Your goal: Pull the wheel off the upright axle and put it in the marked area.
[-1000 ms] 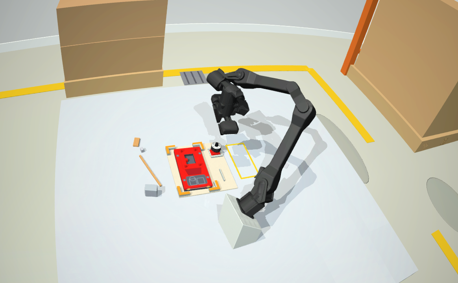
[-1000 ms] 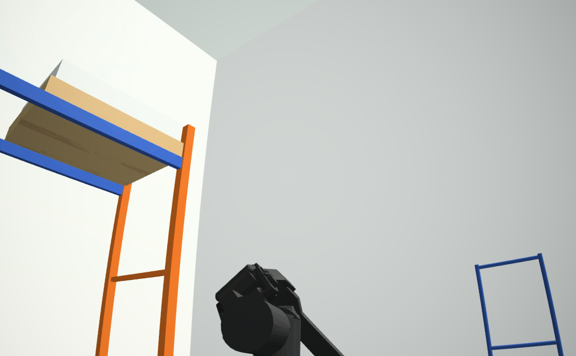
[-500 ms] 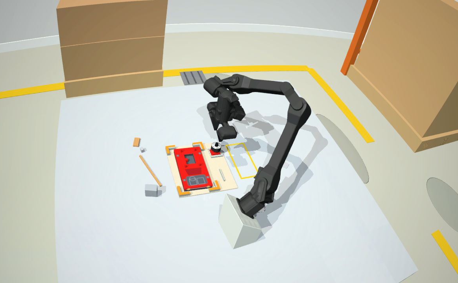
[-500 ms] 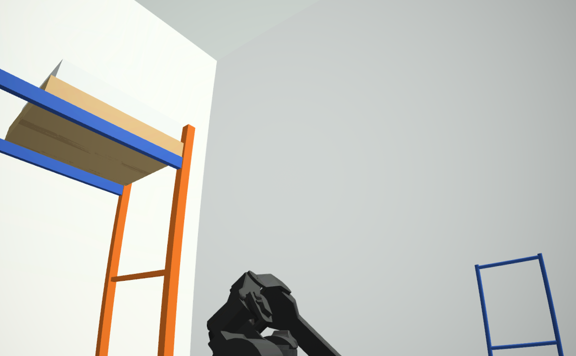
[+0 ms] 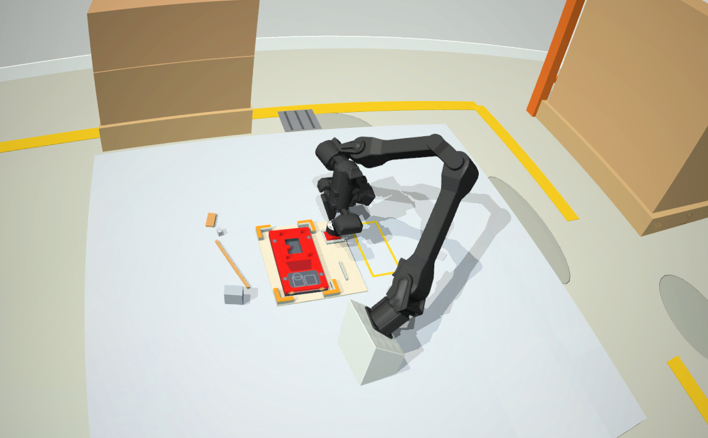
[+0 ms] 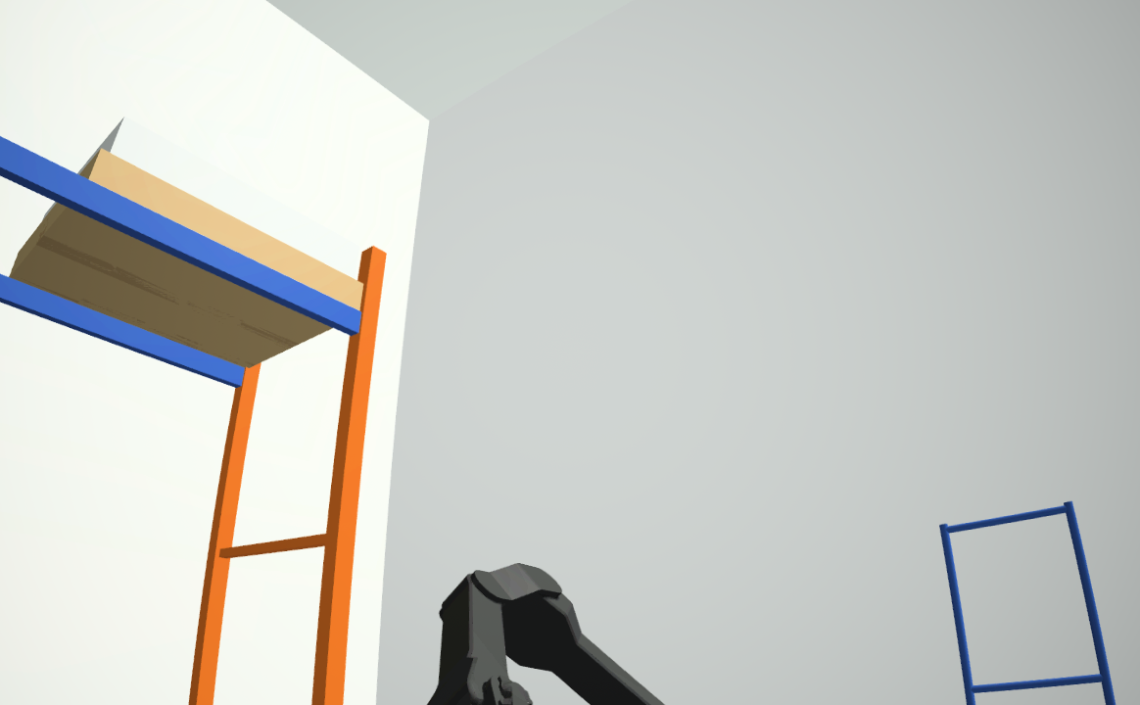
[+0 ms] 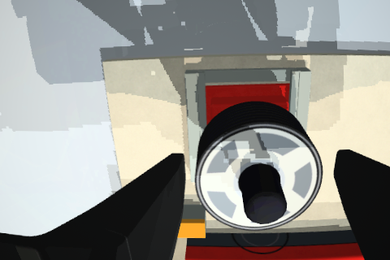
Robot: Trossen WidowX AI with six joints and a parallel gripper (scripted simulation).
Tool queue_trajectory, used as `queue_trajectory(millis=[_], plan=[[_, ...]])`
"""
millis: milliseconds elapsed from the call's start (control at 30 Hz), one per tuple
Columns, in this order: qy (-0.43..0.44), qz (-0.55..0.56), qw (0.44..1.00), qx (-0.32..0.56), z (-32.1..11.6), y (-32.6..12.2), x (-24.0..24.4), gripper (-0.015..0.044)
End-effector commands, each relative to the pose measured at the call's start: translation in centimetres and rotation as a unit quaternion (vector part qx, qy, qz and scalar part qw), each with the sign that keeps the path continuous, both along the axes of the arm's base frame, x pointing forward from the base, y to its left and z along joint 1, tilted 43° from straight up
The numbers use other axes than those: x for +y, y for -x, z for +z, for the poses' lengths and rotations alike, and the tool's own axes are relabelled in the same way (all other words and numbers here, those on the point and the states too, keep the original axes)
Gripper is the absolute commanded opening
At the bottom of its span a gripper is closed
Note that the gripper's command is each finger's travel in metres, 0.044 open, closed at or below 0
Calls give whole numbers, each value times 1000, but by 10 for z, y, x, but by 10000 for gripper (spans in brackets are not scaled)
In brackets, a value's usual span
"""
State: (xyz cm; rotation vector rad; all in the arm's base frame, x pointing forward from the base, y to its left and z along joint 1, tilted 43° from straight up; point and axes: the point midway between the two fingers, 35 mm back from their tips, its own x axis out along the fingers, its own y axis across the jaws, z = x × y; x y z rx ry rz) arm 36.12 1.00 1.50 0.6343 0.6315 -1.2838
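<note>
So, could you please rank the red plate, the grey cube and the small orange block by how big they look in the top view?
1. Red plate
2. Grey cube
3. Small orange block

One wheel [image 7: 259,172] sits on one red tray [image 5: 295,259]. Two grey blocks [image 5: 233,294] and one orange stick [image 5: 232,263] lie nearby. Two large cardboard stacks [image 5: 171,70] stand behind.

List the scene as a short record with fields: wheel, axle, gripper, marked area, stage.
wheel: on the axle, above a red base, not lifted
axle: upright, dark tip poking through the hub
gripper: open, one finger on each side of the wheel, a gap showing on both sides
marked area: yellow outline on the table beside the board, nothing seen inside it
stage: grasp not yet made
</note>
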Motion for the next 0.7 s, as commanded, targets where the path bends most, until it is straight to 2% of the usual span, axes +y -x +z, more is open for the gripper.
queue_trajectory(millis=[0,333,533,667], plan=[[0,0,1000,0,0,0,0,234],[0,0,1000,0,0,0,0,167],[0,0,1000,0,1,0,1,10],[0,0,1000,0,2,1,2,0]])
